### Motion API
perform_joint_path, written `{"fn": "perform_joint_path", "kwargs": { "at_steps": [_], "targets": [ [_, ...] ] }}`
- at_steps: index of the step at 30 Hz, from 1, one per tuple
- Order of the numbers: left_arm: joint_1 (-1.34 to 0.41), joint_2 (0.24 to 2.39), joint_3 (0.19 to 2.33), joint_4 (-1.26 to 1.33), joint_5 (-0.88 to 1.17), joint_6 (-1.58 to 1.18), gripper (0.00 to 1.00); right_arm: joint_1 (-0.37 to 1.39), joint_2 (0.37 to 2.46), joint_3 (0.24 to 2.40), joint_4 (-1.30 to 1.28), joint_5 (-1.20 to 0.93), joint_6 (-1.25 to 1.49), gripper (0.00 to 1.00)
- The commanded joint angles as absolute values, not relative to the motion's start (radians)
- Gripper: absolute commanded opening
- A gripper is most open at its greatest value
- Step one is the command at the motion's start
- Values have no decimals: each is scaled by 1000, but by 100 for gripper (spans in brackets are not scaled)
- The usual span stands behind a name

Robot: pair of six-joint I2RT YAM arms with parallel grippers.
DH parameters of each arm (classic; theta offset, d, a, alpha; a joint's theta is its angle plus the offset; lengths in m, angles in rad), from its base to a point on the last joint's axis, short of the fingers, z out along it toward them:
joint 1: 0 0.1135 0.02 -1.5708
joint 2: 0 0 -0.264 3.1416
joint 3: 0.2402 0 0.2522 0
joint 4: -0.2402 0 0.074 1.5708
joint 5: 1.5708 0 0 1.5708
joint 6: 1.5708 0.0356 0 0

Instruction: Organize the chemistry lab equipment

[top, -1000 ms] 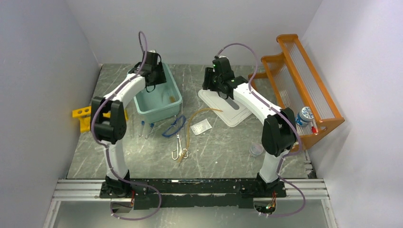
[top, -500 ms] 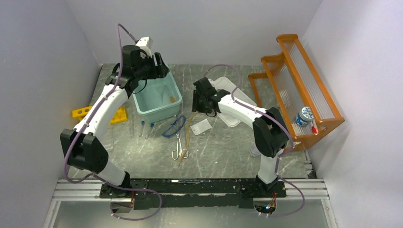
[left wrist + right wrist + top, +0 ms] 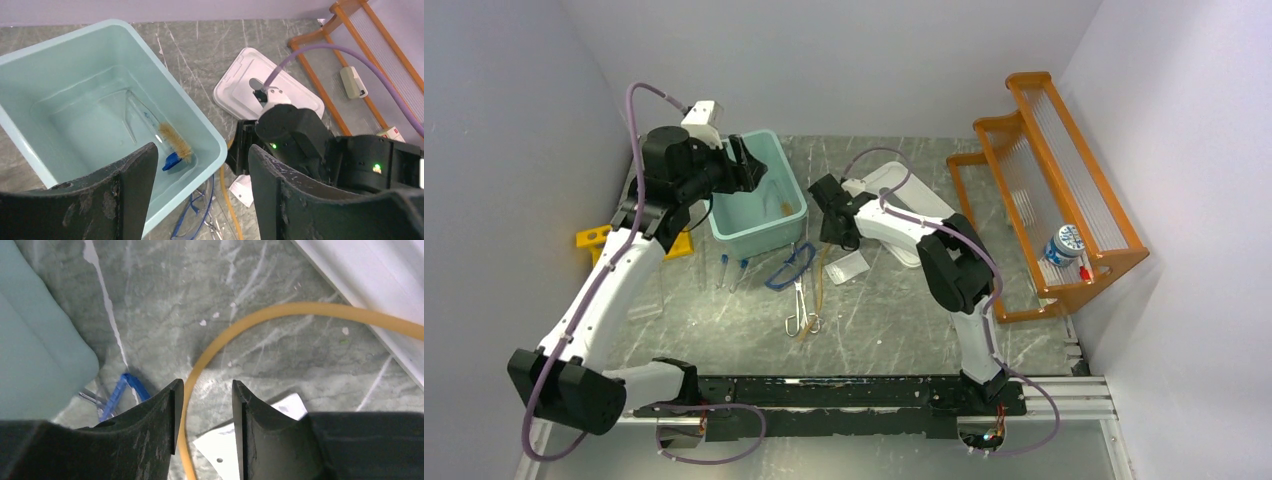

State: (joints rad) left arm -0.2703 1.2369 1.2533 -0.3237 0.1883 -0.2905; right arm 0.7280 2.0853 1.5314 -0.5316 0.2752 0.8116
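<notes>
My left gripper point(image 3: 202, 150) hangs open and empty above the near corner of the teal bin point(image 3: 165, 70). In the bin lie a tan-bristled brush point(image 3: 175, 141), a blue cap point(image 3: 171, 161) and a clear tube. My right gripper point(image 3: 206, 385) is open, low over the table. Its fingers straddle the tan tubing point(image 3: 260, 315), which runs close along the left finger. From above, the right gripper point(image 3: 832, 238) sits beside the bin point(image 3: 759, 195). Blue-framed safety goggles point(image 3: 789, 268), silver forceps point(image 3: 801, 305) and two test tubes point(image 3: 724, 270) lie in front of the bin. The yellow tube rack point(image 3: 599, 240) stands at the left.
A white lid point(image 3: 904, 215) lies behind the right gripper and a small white packet point(image 3: 849, 265) lies beside the tan tubing. The orange wooden shelf point(image 3: 1054, 190) along the right wall holds a small bottle point(image 3: 1064, 243). Walls close in on the left, back and right.
My left gripper rose out of the bin, drew back to the left and opened wider. My right gripper moved left off the white lid, dropped over the tan tubing and narrowed its jaws.
</notes>
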Motion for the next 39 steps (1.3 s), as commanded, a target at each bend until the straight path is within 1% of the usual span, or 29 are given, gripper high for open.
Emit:
{"fn": "perform_joint_path", "kwargs": {
  "at_steps": [1,4,12,14,16,18,24,33,39],
  "targets": [
    [-275,1182,1209,-312,221,-262,70,738,2137,1599,-570,349,847,44],
    [-275,1165,1198,-319,224,-258,71,738,2160,1606,-573,367,852,41],
    [-275,1139,1211,-343,182,-230,70,752,2220,1644,-631,428,880,26],
    [-275,1137,1215,-348,174,-221,70,753,2237,1658,-647,426,890,19],
    [-277,1136,1217,-350,173,-218,70,752,2244,1666,-653,427,899,8],
    [-279,1135,1217,-348,177,-219,70,753,2241,1669,-647,434,906,1],
    [-289,1139,1217,-338,214,-229,70,750,2187,1682,-614,468,898,0],
    [-304,1158,1179,-276,343,-275,70,741,1938,1615,-491,528,812,0],
    [-321,1186,1144,-216,425,-319,70,714,1806,1546,-422,482,763,0]
  ]
}}
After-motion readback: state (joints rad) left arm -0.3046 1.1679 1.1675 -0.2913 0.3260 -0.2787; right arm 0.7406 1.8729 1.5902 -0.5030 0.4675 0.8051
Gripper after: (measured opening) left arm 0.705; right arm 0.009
